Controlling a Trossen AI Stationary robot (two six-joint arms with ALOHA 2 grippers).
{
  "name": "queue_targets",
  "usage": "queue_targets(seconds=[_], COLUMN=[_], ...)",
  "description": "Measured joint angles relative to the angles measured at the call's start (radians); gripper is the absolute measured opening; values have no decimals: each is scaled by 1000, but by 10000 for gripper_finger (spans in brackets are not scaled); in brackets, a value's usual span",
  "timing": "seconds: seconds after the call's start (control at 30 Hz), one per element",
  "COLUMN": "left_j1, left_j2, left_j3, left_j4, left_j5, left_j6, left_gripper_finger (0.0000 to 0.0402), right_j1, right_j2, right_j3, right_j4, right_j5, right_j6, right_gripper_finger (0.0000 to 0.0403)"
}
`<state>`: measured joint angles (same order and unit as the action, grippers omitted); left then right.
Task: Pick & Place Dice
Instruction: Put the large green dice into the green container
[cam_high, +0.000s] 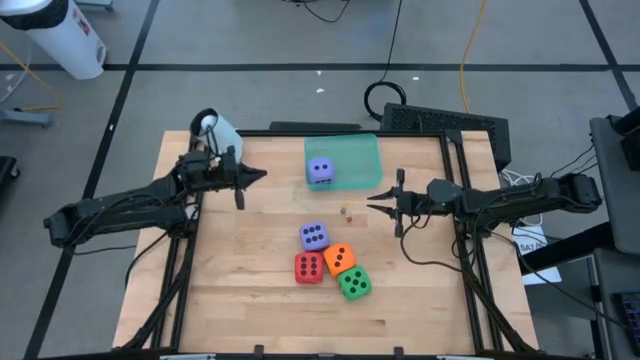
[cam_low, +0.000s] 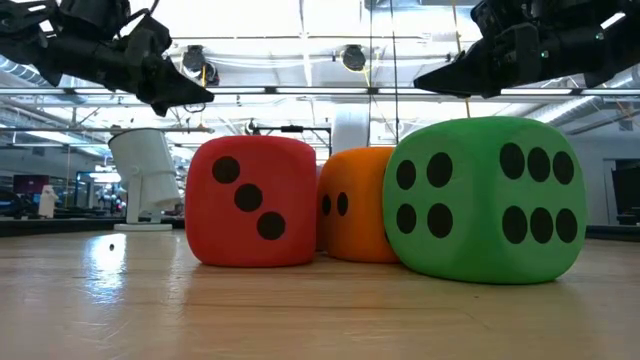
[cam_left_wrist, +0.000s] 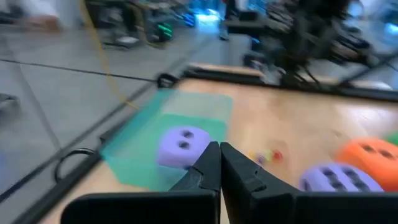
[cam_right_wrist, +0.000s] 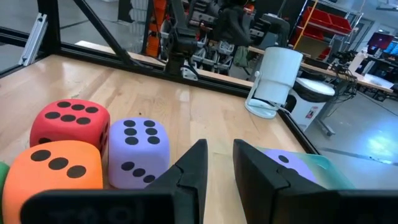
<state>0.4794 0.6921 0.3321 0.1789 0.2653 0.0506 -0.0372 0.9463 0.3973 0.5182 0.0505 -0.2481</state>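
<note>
Dice-wise, one purple die (cam_high: 321, 170) sits in the green tray (cam_high: 362, 150) while four wait on the worktop (cam_high: 250, 290); the right gripper (cam_high: 378, 203), jaws slightly parted and empty, must next descend onto the second purple die (cam_high: 313, 236), as the left gripper (cam_high: 258, 176) hovers, jaws pressed together.

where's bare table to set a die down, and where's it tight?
Free: the wood between the left gripper and the dice cluster, and the near strip by the table edge below the red die. Tight: purple die, orange die, red and green die bunch mid-table. The green tray already holds a second purple die; the right gripper hovers beside it.
</note>
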Motion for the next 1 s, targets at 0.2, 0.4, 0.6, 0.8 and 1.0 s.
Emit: queue_targets(seconds=[0.2, 0.4, 0.6, 0.8, 1.0], left_j1=[-99, -145, -144, -144, -144], left_j2=[104, 190, 198, 196, 195], left_j3=[2, 41, 53, 53, 53], left_j4=[91, 125, 134, 107, 109], left_j5=[-32, -67, -251, -260, -143], left_j6=[8, 55, -9, -51, -98], left_gripper_finger=[2, 2, 6, 2, 15], right_j1=[0, 0, 66, 268, 496], right_j2=[0, 0, 1, 12, 149], right_j3=[0, 0, 13, 168, 312], right_j4=[0, -17, -43, -312, -424], right_j5=[1, 1, 119, 308, 609], right_j6=[0, 4, -15, 76, 167], right_gripper_finger=[70, 70, 70, 68, 29])
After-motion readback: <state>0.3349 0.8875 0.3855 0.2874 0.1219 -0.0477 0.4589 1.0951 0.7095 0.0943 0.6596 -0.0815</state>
